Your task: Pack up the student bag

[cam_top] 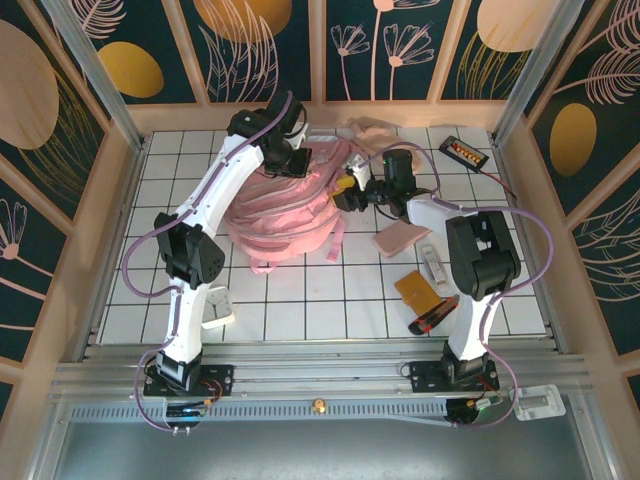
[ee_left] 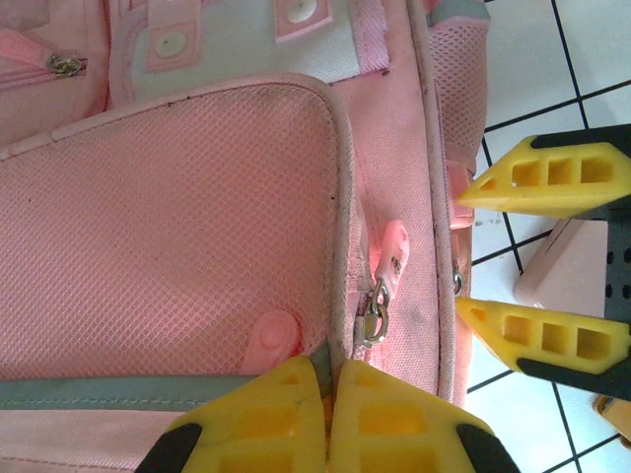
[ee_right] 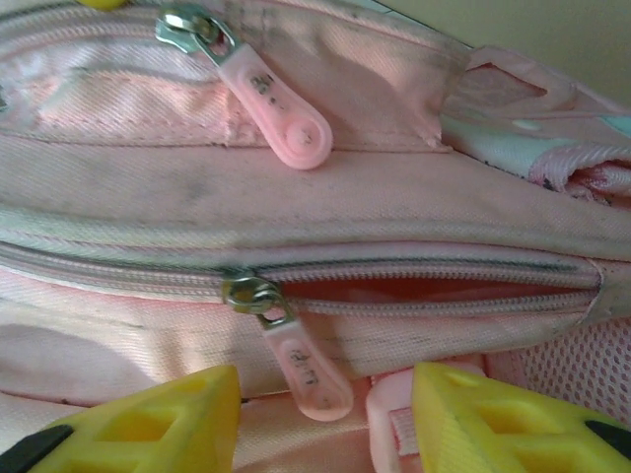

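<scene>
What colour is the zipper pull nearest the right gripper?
The zipper pull is pale pink; clearest in the right wrist view.

The student bag [ee_left: 177, 246] is matt pink cloth and mesh.

Toward the left of the overhead view the left arm [cam_top: 215, 190] is seen, toward the right the right arm [cam_top: 478, 300]. White links are joined by black joints. Purple cables [cam_top: 265, 125] are looped along both. Yellow fingers [ee_left: 261, 424] with rectangular cut-outs are backed in black.
</scene>
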{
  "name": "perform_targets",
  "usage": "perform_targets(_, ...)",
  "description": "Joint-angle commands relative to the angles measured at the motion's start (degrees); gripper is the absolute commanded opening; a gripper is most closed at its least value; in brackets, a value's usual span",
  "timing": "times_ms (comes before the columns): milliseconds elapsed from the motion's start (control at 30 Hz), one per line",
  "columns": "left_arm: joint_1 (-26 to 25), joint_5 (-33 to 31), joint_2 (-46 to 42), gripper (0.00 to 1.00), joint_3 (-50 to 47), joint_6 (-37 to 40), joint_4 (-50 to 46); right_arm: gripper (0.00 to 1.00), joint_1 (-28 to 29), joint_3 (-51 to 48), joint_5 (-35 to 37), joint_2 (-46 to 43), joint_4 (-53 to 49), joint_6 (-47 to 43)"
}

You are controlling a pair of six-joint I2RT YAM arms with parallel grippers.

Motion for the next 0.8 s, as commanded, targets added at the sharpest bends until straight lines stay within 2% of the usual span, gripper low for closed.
perform_targets(0, -0.25, 2.09, -5.17, 0.0, 0.41, -1.42, 1.89, 0.47, 0.09, 2.23, -0.21, 1.24, 2.08, 0.56)
perform_targets(267, -0.25, 2.71, -5.17, 0.0, -0.04, -1.55, 1.87, 0.41, 1.92, 3.5, 0.01, 2.15, 2.0, 0.46)
perform_targets(600, -0.23, 1.47, -5.08, 0.0, 0.57, -1.85, 1.34, 0.17, 3.22, 1.64, 1.18, 0.0, -0.61, -1.64)
perform_targets(767, -0.25, -0.48, -5.33, 0.0, 0.75, -2.08, 0.47, 0.08, 3.27, -0.59, 1.65, -2.22, -1.4, -1.83)
